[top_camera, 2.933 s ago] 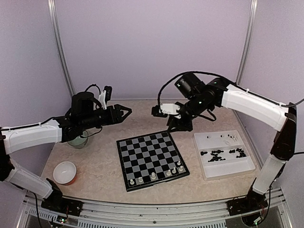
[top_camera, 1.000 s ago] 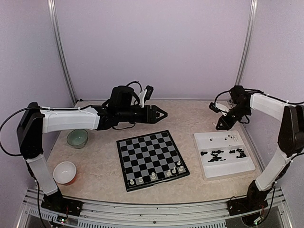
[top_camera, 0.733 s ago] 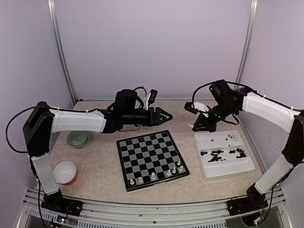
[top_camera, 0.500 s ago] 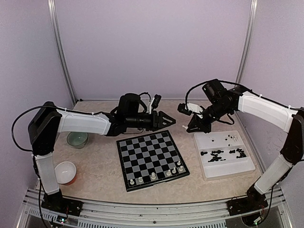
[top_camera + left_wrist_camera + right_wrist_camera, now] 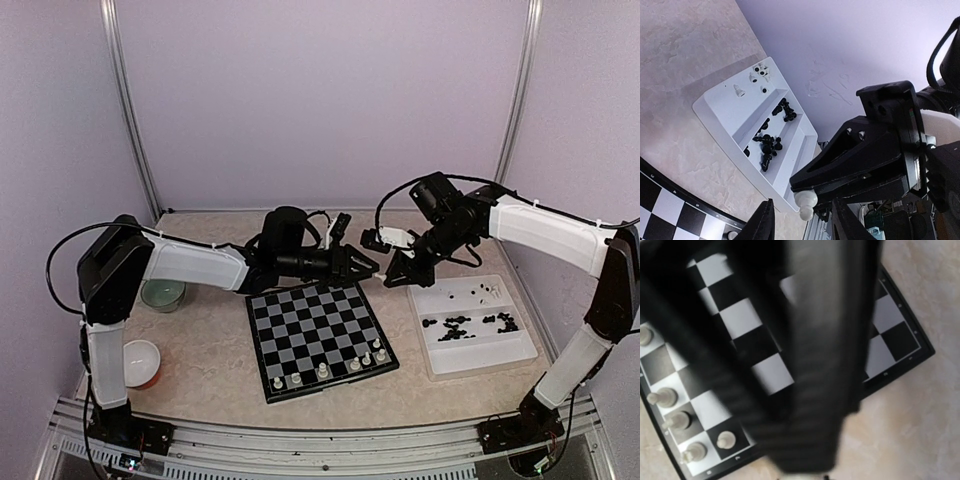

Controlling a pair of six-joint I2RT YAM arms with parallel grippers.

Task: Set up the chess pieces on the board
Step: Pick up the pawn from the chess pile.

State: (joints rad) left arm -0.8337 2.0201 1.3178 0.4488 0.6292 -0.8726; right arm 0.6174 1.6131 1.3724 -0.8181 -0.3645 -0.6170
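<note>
The board [image 5: 315, 330] lies mid-table with several cream-white chess pieces [image 5: 323, 371] along its near edge. My right gripper [image 5: 392, 277] is shut on a cream-white piece [image 5: 805, 201] above the board's far right corner. My left gripper [image 5: 368, 268] is open and meets it tip to tip. In the left wrist view its fingers [image 5: 765, 222] stand either side of the piece without touching it. The right wrist view shows the board [image 5: 740, 320] and white pieces [image 5: 662, 397]. A blurred black shape [image 5: 820, 365] hides much of it.
A white tray [image 5: 480, 365] right of the board holds loose black pieces [image 5: 460, 325] and a few white ones [image 5: 488, 290]. It also shows in the left wrist view [image 5: 720, 120]. A green bowl [image 5: 162, 292] and a white bowl [image 5: 137, 362] stand at the left.
My left arm has stretched right along the board's far edge. My right gripper has swung left from the tray's far side. The two grippers now meet over the board's far right corner.
</note>
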